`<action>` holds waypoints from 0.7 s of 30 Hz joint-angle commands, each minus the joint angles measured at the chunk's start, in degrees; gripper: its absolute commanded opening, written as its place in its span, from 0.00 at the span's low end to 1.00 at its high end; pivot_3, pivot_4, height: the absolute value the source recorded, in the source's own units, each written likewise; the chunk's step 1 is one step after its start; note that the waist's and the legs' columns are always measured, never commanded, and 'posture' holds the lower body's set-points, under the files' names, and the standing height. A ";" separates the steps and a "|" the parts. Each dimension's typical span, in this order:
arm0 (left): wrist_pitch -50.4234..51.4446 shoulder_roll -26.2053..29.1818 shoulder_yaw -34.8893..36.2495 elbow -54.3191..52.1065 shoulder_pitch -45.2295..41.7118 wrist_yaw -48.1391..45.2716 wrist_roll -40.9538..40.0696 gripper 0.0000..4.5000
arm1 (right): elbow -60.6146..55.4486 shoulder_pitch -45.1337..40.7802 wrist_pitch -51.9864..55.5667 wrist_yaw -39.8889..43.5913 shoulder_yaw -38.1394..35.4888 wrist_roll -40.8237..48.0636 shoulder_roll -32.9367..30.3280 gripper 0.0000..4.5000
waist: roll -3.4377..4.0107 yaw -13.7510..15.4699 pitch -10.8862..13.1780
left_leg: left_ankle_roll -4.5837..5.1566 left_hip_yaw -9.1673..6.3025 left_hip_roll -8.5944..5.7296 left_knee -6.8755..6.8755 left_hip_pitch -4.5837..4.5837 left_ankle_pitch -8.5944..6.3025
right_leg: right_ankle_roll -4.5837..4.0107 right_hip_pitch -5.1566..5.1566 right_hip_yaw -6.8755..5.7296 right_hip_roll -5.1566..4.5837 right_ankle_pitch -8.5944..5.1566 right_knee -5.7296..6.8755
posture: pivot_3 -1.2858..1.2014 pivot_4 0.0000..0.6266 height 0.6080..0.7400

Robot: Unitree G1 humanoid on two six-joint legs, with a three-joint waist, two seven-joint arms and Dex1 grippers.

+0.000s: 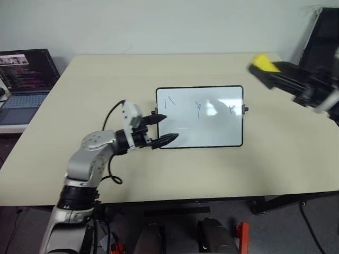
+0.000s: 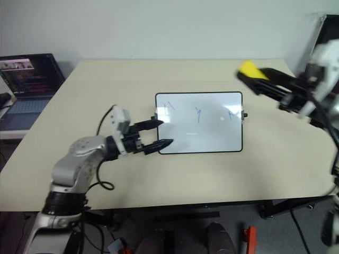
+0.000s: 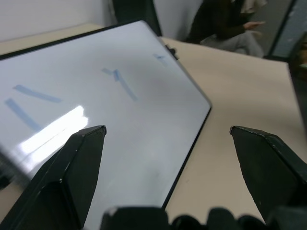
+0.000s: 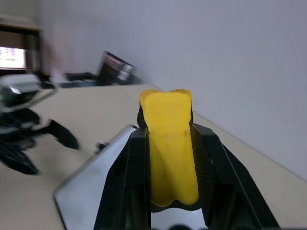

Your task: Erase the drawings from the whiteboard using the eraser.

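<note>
None of the thin blue pen drawings (image 1: 198,108) is erased yet; all wiping remains. The glossy white black-framed whiteboard (image 1: 201,132) lies flat mid-table (image 1: 159,174). The right gripper (image 2: 253,76), clamped on the small bright yellow eraser block (image 2: 249,69), hangs above the board's right edge. The left gripper (image 1: 165,129), fingers apart, sits at its left edge.

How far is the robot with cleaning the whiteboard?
Done: the right gripper is shut on the eraser, raised beyond the whiteboard. In hand: the open left gripper sits at the board's left edge. Left: all blue drawings remain; no wiping shows yet.
</note>
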 commanded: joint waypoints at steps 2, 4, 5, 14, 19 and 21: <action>-1.32 1.15 3.08 -2.75 1.00 1.83 -0.29 1.00 | 10.37 -7.81 -13.59 2.15 13.09 -13.13 9.62 0.19 | 0.01 0.34 0.01 | 0.00 -0.02 0.00 0.00 -0.11 0.00 | -0.01 -0.09 -0.02 0.00 0.00 0.00 | 0.52 0.24 1.00; -1.35 1.52 3.86 -3.92 2.73 2.43 -0.39 1.00 | 17.74 -10.40 -20.96 2.38 18.04 -19.93 13.66 0.19 | 0.01 0.56 0.01 | 0.00 -0.06 0.00 -0.01 -0.31 0.00 | -0.25 -0.27 -0.10 -0.02 0.14 -0.02 | 0.52 0.24 1.00; -1.34 1.58 3.99 -4.47 3.39 2.74 -0.41 1.00 | 20.89 -11.34 -24.29 2.48 19.33 -22.43 15.00 0.19 | 0.00 0.78 0.01 | -0.01 -0.06 0.00 -0.02 -0.35 0.00 | -0.28 -0.31 -0.09 -0.03 0.16 -0.01 | 0.52 0.24 1.00; -7.75 -1.11 7.17 -4.97 7.10 11.46 3.22 1.00 | 56.40 -21.96 -44.35 -2.34 21.44 -34.78 25.41 0.19 | -0.01 1.56 0.02 | -0.08 -0.11 -0.05 -0.04 -0.41 -0.03 | -0.32 -0.37 -0.22 -0.18 0.18 0.02 | 0.52 0.24 1.00; -6.69 -1.09 6.34 -6.67 8.07 11.07 1.99 1.00 | 67.32 -27.01 -50.19 -6.91 20.16 -37.93 27.54 0.19 | 0.01 1.36 0.04 | -0.08 -0.07 -0.06 -0.06 -0.38 -0.03 | -0.32 -0.37 -0.19 -0.18 0.18 0.05 | 0.52 0.24 1.00; -6.29 -1.08 6.14 -6.84 8.07 10.74 1.66 1.00 | 70.54 -28.37 -51.65 -8.49 19.89 -39.14 27.80 0.19 | 0.01 1.21 0.04 | -0.08 -0.08 -0.05 -0.07 -0.38 -0.04 | -0.33 -0.38 -0.19 -0.17 0.17 0.06 | 0.52 0.24 1.00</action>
